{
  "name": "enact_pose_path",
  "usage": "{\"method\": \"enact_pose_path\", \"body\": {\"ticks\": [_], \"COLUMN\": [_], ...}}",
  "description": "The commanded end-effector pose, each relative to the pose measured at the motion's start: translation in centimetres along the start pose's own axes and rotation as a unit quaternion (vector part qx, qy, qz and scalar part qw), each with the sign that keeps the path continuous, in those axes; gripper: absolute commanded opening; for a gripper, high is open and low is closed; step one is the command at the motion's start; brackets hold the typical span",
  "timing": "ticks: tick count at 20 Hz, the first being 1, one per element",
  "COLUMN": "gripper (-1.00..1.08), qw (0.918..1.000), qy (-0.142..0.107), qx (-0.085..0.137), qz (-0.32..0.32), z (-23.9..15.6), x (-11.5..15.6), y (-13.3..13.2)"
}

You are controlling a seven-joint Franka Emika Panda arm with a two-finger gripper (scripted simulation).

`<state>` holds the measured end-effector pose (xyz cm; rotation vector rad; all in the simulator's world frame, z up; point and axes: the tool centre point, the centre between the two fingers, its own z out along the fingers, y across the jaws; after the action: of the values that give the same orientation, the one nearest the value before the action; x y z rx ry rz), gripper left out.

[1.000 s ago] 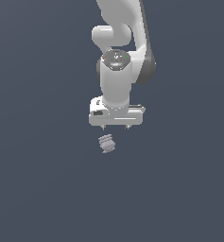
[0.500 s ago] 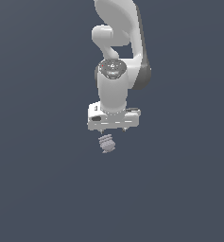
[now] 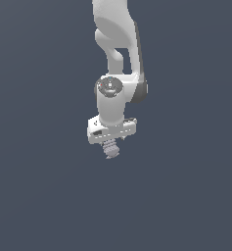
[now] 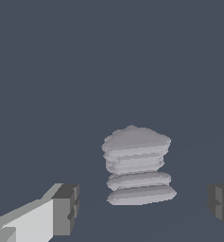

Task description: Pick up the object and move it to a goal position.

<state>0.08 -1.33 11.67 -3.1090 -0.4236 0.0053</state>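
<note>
The object [image 3: 110, 149] is a small pale grey, ridged lump with a stacked-layer look, resting on the dark grey floor. My white gripper [image 3: 113, 141] hangs directly over it, and its body hides the object's top in the exterior view. In the wrist view the object [image 4: 137, 165] stands between the two dark finger pads [image 4: 66, 208], which sit wide apart with a clear gap on each side. The gripper [image 4: 144, 207] is open and touches nothing.
A flat, uniform dark grey surface [image 3: 44, 196] surrounds the object. The white arm [image 3: 116, 59] rises straight up above the gripper.
The gripper has come down toward the object and shifted slightly to the exterior view's left. The object has stayed in place.
</note>
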Motion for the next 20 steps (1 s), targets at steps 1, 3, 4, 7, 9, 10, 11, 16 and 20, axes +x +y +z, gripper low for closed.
{"method": "enact_pose_path", "body": {"ticks": [1,3,4,7,9,10,11,16,20], "gripper": [1.0,1.0,1.0,1.0,1.0,1.0,1.0,1.0,1.0], "qw": [0.9998,0.9995,0.9993,0.9988,0.9986,0.9986,0.9985,0.9987,0.9986], "qy": [0.001,0.001,0.001,0.001,0.001,0.001,0.001,0.001,0.001], "qx": [-0.001,-0.002,-0.002,-0.002,-0.002,-0.002,-0.002,-0.002,-0.002], "qz": [-0.021,-0.032,-0.037,-0.048,-0.052,-0.053,-0.054,-0.052,-0.053], "z": [0.9,1.5,1.8,2.3,2.5,2.5,2.6,3.1,4.9], "x": [-0.2,-0.3,-0.4,-0.5,-0.5,-0.6,-0.6,-0.6,-0.6], "y": [0.4,0.6,0.7,0.8,0.9,0.9,0.9,0.9,0.9]}}
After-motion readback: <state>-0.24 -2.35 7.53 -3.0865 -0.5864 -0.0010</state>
